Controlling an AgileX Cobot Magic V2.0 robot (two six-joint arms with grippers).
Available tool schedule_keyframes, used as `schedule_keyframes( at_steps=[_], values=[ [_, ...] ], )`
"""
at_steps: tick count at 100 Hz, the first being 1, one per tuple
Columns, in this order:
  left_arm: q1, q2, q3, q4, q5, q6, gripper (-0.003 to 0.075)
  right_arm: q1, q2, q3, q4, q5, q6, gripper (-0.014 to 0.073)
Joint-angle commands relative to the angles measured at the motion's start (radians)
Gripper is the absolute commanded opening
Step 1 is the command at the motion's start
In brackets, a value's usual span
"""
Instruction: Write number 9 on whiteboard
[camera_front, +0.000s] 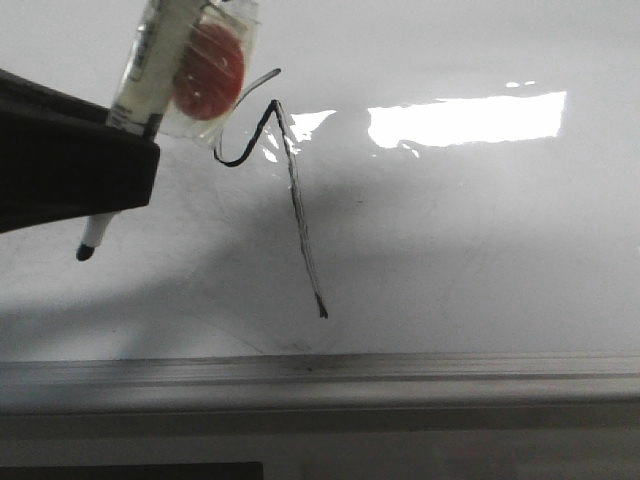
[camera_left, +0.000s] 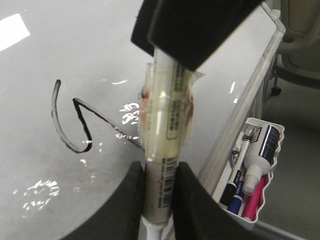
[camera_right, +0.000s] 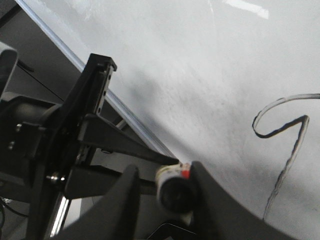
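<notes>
A thin black number 9 (camera_front: 296, 200) is seen drawn on the whiteboard (camera_front: 470, 250), slightly left of the middle of the front view. Its small open loop lies at the top, just below the upper edge of the frame. From the peak of the loop, a long straight tail runs down and a little to the right, so the long axis is nearly vertical with a slight tilt. The tail ends just above the grey edge rail (camera_front: 400, 375) along the bottom of the board. A bright glare patch (camera_front: 465, 120) is seen in the upper right of the frame.

A marker (camera_front: 150, 80) is clamped in the left gripper (camera_left: 159, 200), whose fingers are closed on the barrel in the left wrist view. In the front view, the marker is held at the upper left, slanted, with its dark tip (camera_front: 86, 252) pointing down and left, well apart from the drawn line. A red patch under clear tape (camera_front: 208, 72) is attached to the barrel.

A tray of markers (camera_left: 252, 175) is seen hanging beside the board in the left wrist view.

The right gripper (camera_right: 162, 192) is open, with the dark, round end of the marker showing between its fingers at the bottom of its own wrist view.
</notes>
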Motion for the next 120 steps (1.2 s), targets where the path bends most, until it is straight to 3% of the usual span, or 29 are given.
schedule_keyframes(
  at_steps=[1,7,36,68,120],
  values=[
    [-0.005,-0.011,-0.034,-0.113,-0.056,-0.011,-0.002,0.003,-0.014,-0.032,-0.01,-0.072,-0.004,0.0395],
    [-0.005,-0.019,-0.034,-0.171,-0.032,-0.011,-0.002,0.003,-0.016,-0.032,-0.037,-0.074,-0.004,0.0446],
    [-0.004,-0.022,-0.034,-0.595,0.017,-0.007,-0.0021,0.003,-0.016,-0.032,-0.039,-0.072,-0.002,0.0397],
    [0.125,0.031,-0.034,-0.689,0.032,-0.007,-0.0021,0.003,-0.016,-0.032,-0.039,-0.063,-0.002,0.0397],
    [0.129,0.079,-0.034,-0.742,0.062,-0.01,-0.002,0.003,-0.016,-0.032,-0.039,-0.08,-0.002,0.0397]
  ],
)
